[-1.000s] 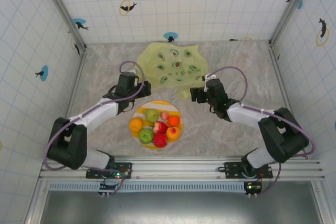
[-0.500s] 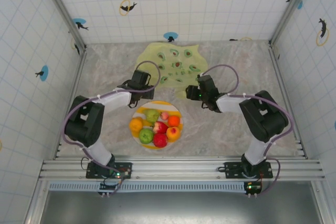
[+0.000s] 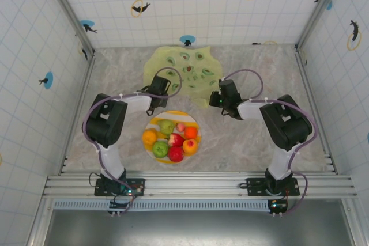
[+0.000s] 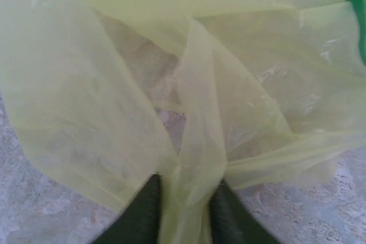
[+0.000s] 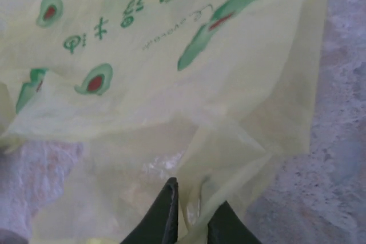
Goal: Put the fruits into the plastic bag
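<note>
Marbled tabletop (image 3: 248, 142) held translucent yellow-green avocado-print plastic bag (image 3: 184, 67), its near edge pinched by left gripper (image 4: 183, 198) and right gripper (image 5: 191, 212). Apparent step: bag-opening. Next: spread mouth for small round toy fruits (image 3: 173, 140).

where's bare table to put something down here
Bare table flanks the plastic bag out to the left and right walls. The middle is crowded: left gripper and right gripper pinch the bag's near edge, plate of fruits just nearer.
</note>
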Action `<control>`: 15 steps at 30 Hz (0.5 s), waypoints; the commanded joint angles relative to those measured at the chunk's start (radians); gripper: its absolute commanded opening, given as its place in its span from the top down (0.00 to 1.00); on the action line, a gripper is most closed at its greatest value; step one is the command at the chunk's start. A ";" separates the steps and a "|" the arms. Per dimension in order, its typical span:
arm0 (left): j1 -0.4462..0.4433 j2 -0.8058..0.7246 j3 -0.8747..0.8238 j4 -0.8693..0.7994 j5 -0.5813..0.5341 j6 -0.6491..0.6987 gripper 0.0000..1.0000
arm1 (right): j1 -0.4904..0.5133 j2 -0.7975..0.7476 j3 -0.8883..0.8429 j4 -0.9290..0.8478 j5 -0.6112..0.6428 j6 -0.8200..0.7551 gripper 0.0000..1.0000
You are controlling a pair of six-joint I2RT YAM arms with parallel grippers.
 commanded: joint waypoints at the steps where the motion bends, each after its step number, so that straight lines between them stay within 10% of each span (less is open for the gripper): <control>1: -0.003 -0.030 0.021 0.042 0.015 -0.015 1.00 | -0.012 -0.060 0.023 0.014 0.000 -0.032 0.95; 15: -0.004 -0.321 0.027 0.113 0.488 -0.213 1.00 | -0.030 -0.414 -0.005 -0.342 0.257 -0.413 1.00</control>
